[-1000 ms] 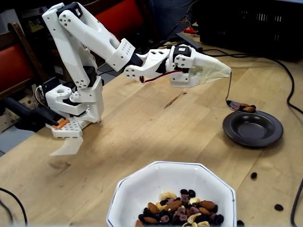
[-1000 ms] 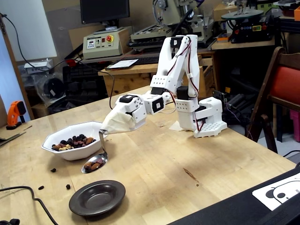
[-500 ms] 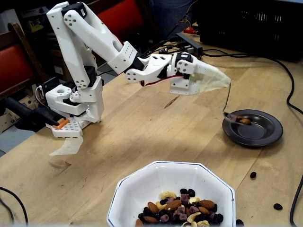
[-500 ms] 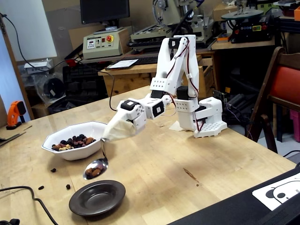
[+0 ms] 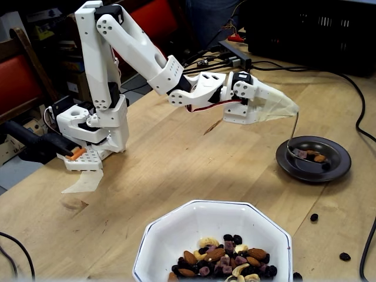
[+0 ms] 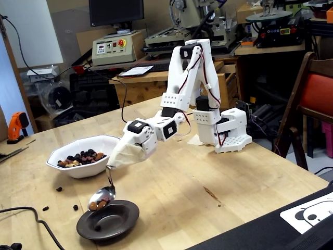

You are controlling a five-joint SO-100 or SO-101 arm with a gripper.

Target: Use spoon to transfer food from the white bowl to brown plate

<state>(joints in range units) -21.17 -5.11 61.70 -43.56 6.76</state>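
- Fixed views both show the white bowl (image 6: 83, 159) at the left of one view, holding most of the food (image 6: 79, 158)
- gripper (image 6: 110, 167) wrapped in white cloth; I cannot tell how its jaws stand
- spoon (image 6: 101, 196) tilts over the brown plate (image 6: 108, 221)
- stray bits (image 5: 315, 217) lie on the table (image 5: 176, 164)

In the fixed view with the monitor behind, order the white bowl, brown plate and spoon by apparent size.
1. white bowl, though about as wide as the plate here
2. brown plate, nearer the camera
3. spoon
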